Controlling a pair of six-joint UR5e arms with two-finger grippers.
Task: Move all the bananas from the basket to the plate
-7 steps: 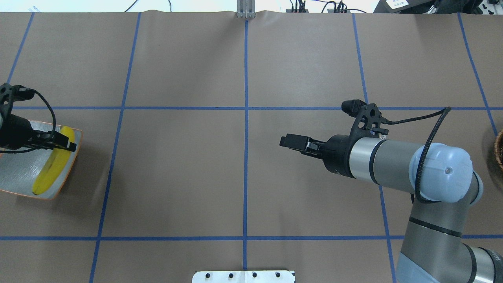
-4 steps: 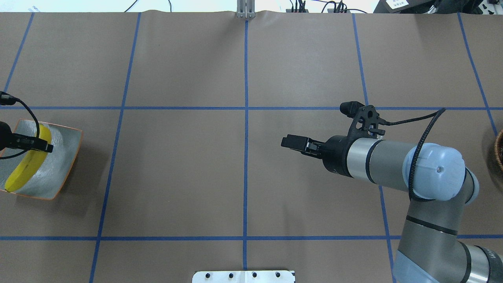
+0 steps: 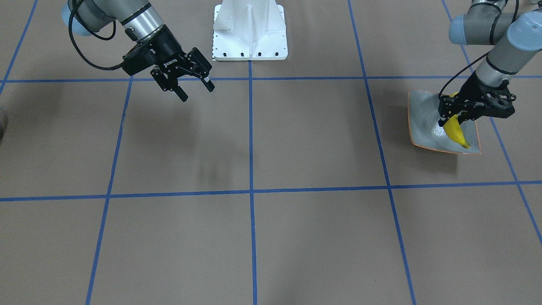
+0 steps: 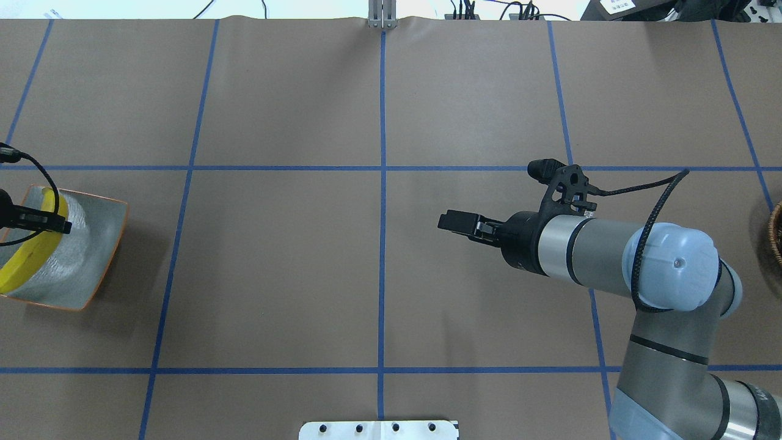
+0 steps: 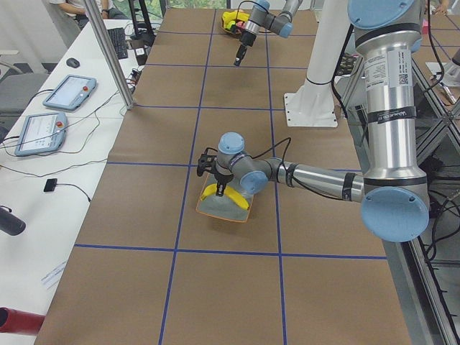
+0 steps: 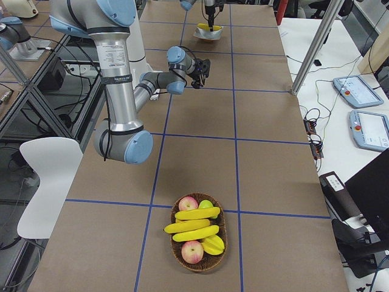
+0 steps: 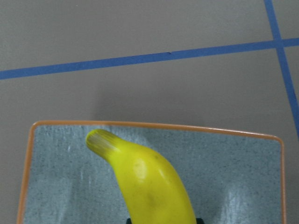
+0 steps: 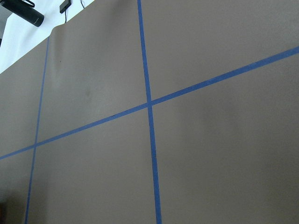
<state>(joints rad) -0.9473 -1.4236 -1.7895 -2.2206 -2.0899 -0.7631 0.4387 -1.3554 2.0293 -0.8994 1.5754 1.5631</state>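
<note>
Exterior front-facing view: left gripper point(image 3: 453, 121) pinches a banana point(image 3: 457, 132) over the plate point(image 3: 420, 123); right gripper point(image 3: 197, 93) hangs spread above the table point(image 3: 296, 148).

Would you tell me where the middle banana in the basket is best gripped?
Probably at mid-length of the middle banana, from straight above, with the fingers closing across its width: it lies flat across the basket, its top face exposed and its ends near the rim.

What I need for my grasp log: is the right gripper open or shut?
Open: in the front-facing view the right gripper has its fingers spread apart, with nothing between them.
</note>
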